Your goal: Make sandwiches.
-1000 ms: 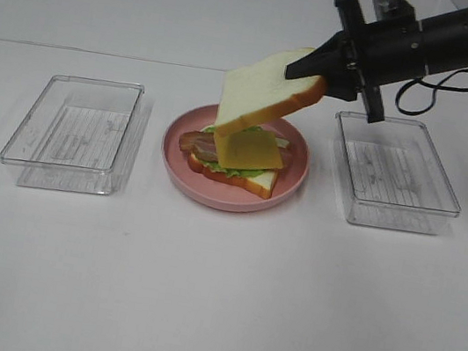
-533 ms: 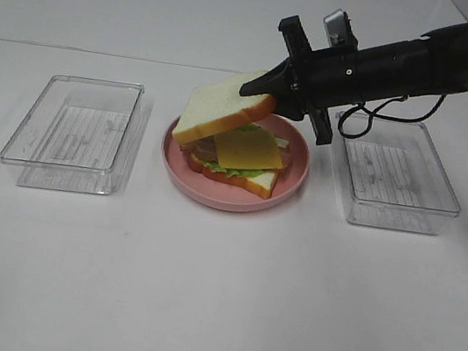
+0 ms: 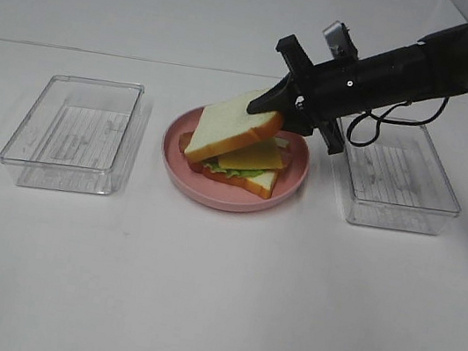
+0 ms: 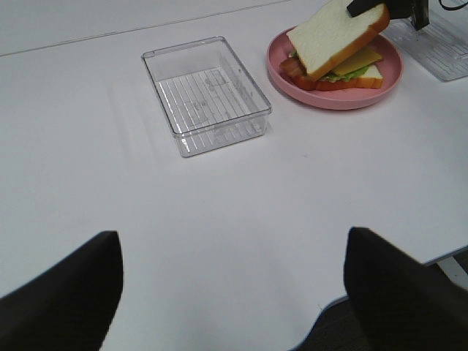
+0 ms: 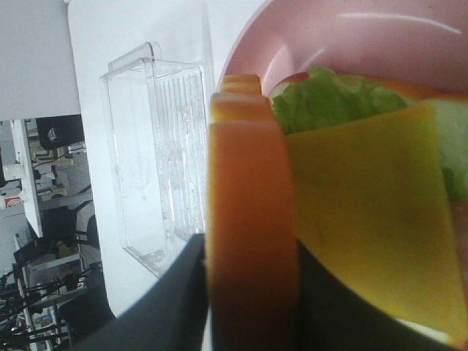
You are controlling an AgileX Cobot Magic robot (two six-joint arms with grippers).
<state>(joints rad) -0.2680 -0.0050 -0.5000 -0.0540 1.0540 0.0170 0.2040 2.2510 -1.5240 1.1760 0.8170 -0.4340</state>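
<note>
So the right gripper is reaching in over the pink plate from the right side, and it's got its fingers clamped on the crust edge of the top bread slice. The slice is tilted: the gripped end is up, the far end dips down toward the left side of the plate, and it sits right over the rest of the sandwich. I honestly can't tell if the low end is touching the stack.

Underneath you can see the yellow cheese square on top, frilly green lettuce poking out, and the bottom bread slice flat on the plate.

From the right wrist camera the orange-brown crust is squeezed tight between the two dark fingers, with the cheese just beside it.

There's a clear plastic tray to the left of the plate and another clear tray to the right, under the arm.

The left gripper hangs back over bare table, well apart from everything, fingers spread wide with nothing between them.
</note>
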